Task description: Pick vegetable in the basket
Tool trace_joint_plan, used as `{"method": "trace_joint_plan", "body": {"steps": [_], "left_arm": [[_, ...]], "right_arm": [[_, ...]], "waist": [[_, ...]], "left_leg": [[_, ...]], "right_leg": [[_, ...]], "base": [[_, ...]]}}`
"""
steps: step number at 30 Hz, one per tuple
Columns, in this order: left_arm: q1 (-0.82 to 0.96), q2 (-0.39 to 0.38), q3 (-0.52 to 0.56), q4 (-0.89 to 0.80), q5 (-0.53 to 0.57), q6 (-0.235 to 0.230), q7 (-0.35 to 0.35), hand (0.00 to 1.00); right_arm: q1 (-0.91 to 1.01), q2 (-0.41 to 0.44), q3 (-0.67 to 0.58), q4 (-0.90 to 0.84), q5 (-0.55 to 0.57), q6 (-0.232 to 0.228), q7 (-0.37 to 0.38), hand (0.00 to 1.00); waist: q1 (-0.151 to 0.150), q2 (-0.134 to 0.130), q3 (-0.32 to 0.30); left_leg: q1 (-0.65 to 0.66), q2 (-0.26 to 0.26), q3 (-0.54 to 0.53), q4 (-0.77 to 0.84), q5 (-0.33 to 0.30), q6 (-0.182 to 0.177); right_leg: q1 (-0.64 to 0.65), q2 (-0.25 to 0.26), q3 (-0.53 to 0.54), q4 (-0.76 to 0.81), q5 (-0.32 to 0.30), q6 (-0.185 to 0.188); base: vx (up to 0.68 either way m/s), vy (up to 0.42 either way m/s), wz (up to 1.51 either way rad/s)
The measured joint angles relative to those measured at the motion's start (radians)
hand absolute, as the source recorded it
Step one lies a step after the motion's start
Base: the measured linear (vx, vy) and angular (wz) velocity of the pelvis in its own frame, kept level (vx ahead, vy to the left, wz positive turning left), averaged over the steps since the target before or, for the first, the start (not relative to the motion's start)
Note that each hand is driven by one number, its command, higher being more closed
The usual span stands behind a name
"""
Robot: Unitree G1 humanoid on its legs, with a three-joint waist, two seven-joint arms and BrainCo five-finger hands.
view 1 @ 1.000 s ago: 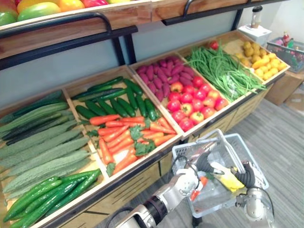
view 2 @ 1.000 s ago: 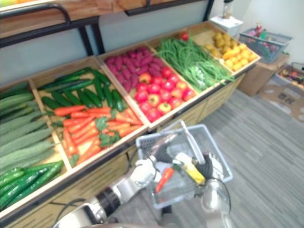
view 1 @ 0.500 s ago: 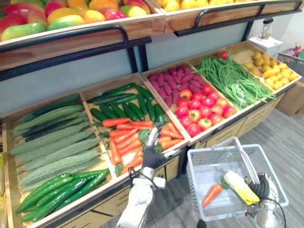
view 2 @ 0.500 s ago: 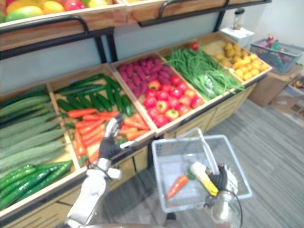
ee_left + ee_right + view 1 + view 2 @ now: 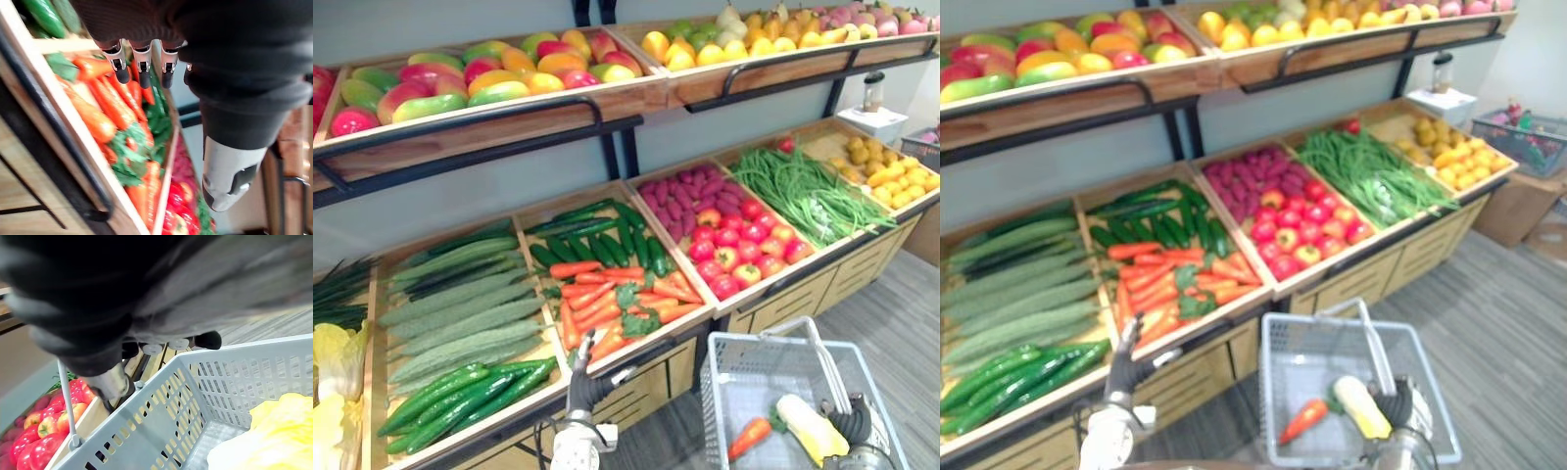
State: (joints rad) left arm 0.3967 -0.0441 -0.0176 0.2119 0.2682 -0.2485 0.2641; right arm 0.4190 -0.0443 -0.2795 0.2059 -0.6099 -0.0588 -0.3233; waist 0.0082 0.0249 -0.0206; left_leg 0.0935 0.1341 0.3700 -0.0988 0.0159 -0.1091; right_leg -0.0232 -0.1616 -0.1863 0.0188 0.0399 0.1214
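- Left hand (image 5: 579, 364) — in the basket (image 5: 717, 401) a second ago — now out, fingers straight, empty, crate carrots (image 5: 105, 105) just ahead.
- Right hand (image 5: 850, 426) apparently curled round the handle (image 5: 1376, 348); carrot (image 5: 749, 438) inside, beside it.

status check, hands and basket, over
Left hand open, empty, at carrot bin edge. Right hand shut on basket handle. One carrot and a yellow vegetable in basket. Nothing in the way.

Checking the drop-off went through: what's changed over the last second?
The left robot hand pulled out of the basket, leaving the carrot beside the yellow vegetable, and swung back to the front edge of the carrot crate, fingers straight. The right robot hand still carries the basket.
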Motion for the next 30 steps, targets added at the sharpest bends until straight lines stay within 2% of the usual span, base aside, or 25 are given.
{"method": "trace_joint_plan", "body": {"steps": [5, 10, 12, 16, 19, 21, 23, 24, 25, 26, 27, 28, 30], "left_arm": [[-0.011, -0.004, 0.127, 0.279, 0.106, 0.026, 0.083, 0.0], [-0.058, 0.03, 0.283, 0.618, 0.187, 0.11, 0.128, 0.0], [-0.056, 0.047, 0.291, 0.661, 0.188, 0.14, 0.126, 0.0], [-0.051, 0.049, 0.273, 0.686, 0.21, 0.148, 0.122, 0.0], [-0.059, 0.045, 0.26, 0.665, 0.209, 0.146, 0.123, 0.0], [-0.08, 0.043, 0.254, 0.637, 0.21, 0.141, 0.125, 0.0], [-0.104, 0.048, 0.239, 0.586, 0.21, 0.137, 0.127, 0.0], [-0.116, 0.045, 0.236, 0.551, 0.21, 0.134, 0.128, 0.0], [-0.132, 0.032, 0.235, 0.536, 0.21, 0.128, 0.135, 0.0], [-0.141, 0.032, 0.233, 0.531, 0.209, 0.128, 0.141, 0.0], [-0.164, 0.041, 0.218, 0.527, 0.209, 0.127, 0.152, 0.0], [-0.176, 0.055, 0.2, 0.527, 0.209, 0.128, 0.156, 0.0], [-0.181, 0.07, 0.174, 0.531, 0.209, 0.129, 0.162, 0.0]], "right_arm": [[0.012, 0.028, -0.026, 0.081, 0.002, 0.0, -0.035, 1.0], [-0.012, 0.029, -0.04, 0.15, 0.031, -0.013, -0.079, 1.0], [-0.033, 0.018, -0.047, 0.184, 0.031, -0.015, -0.081, 1.0], [-0.064, 0.002, -0.093, 0.245, 0.039, -0.015, -0.081, 1.0], [-0.064, 0.003, -0.128, 0.23, 0.052, -0.012, -0.081, 1.0], [-0.063, 0.015, -0.128, 0.184, 0.066, -0.007, -0.082, 1.0], [-0.062, 0.043, -0.123, 0.125, 0.07, -0.004, -0.082, 1.0], [-0.058, 0.059, -0.12, 0.089, 0.071, 0.001, -0.083, 1.0], [-0.067, 0.061, -0.107, 0.071, 0.079, 0.002, -0.088, 1.0], [-0.072, 0.063, -0.096, 0.071, 0.081, 0.002, -0.093, 1.0], [-0.062, 0.067, -0.08, 0.071, 0.091, 0.003, -0.103, 1.0], [-0.053, 0.07, -0.064, 0.076, 0.093, 0.004, -0.105, 1.0], [-0.056, 0.068, -0.051, 0.1, 0.093, 0.001, -0.11, 1.0]], "waist": [[0.001, -0.004, -0.005], [-0.002, -0.013, -0.012], [-0.002, -0.013, -0.012], [-0.002, -0.016, -0.011], [-0.003, -0.02, 0.001], [-0.003, -0.031, 0.015], [-0.003, -0.06, 0.034], [-0.002, -0.062, 0.039], [0.0, -0.037, 0.065], [-0.002, -0.039, 0.076], [-0.008, -0.063, 0.088], [-0.007, -0.099, 0.09], [-0.012, -0.131, 0.092]], "left_leg": [[0.024, -0.002, -0.011, -0.001, -0.005, 0.001], [0.019, -0.001, -0.022, -0.001, -0.009, -0.001], [0.02, -0.001, -0.021, 0.0, -0.012, -0.003], [0.034, -0.003, -0.014, 0.018, -0.026, -0.011], [0.051, -0.004, 0.04, 0.076, -0.053, -0.001], [0.048, 0.001, 0.098, 0.115, -0.081, -0.001], [0.021, 0.005, 0.168, 0.172, -0.127, -0.003], [0.009, 0.027, 0.212, 0.186, -0.133, 0.022], [0.014, 0.064, 0.261, 0.188, -0.129, 0.03], [0.016, 0.077, 0.277, 0.193, -0.127, 0.031], [0.014, 0.094, 0.298, 0.204, -0.125, 0.032], [0.01, 0.103, 0.32, 0.221, -0.125, 0.032], [-0.01, 0.121, 0.349, 0.26, -0.126, 0.032]], "right_leg": [[0.031, -0.005, -0.016, 0.004, -0.018, 0.0], [0.027, -0.004, -0.023, 0.014, -0.033, -0.002], [0.025, 0.002, -0.017, 0.011, -0.033, -0.002], [0.019, 0.001, 0.013, 0.041, -0.041, 0.003], [-0.015, -0.008, 0.066, 0.112, -0.054, 0.002], [-0.051, -0.006, 0.116, 0.147, -0.053, 0.002], [-0.101, 0.004, 0.178, 0.149, -0.047, 0.007], [-0.104, 0.003, 0.152, 0.095, -0.055, 0.002], [-0.113, -0.001, 0.07, 0.128, -0.082, -0.044], [-0.13, -0.012, 0.036, 0.202, -0.089, -0.055], [-0.145, -0.04, -0.019, 0.357, -0.108, -0.071], [-0.144, -0.078, -0.046, 0.484, -0.131, -0.079], [-0.15, -0.126, -0.058, 0.604, -0.184, -0.075]], "base": [[0.02, -0.012, 0.09], [0.02, -0.011, 0.06], [0.03, -0.02, -0.06], [0.04, -0.003, -0.15], [0.01, 0.02, -0.5], [-0.08, 0.037, -0.85], [-0.18, 0.0, -0.97], [-0.18, 0.006, -1.23], [-0.16, 0.003, -1.13], [-0.14, 0.001, -0.93], [-0.12, -0.052, -0.63], [-0.1, -0.092, -0.6], [-0.05, -0.215, -0.54]]}}
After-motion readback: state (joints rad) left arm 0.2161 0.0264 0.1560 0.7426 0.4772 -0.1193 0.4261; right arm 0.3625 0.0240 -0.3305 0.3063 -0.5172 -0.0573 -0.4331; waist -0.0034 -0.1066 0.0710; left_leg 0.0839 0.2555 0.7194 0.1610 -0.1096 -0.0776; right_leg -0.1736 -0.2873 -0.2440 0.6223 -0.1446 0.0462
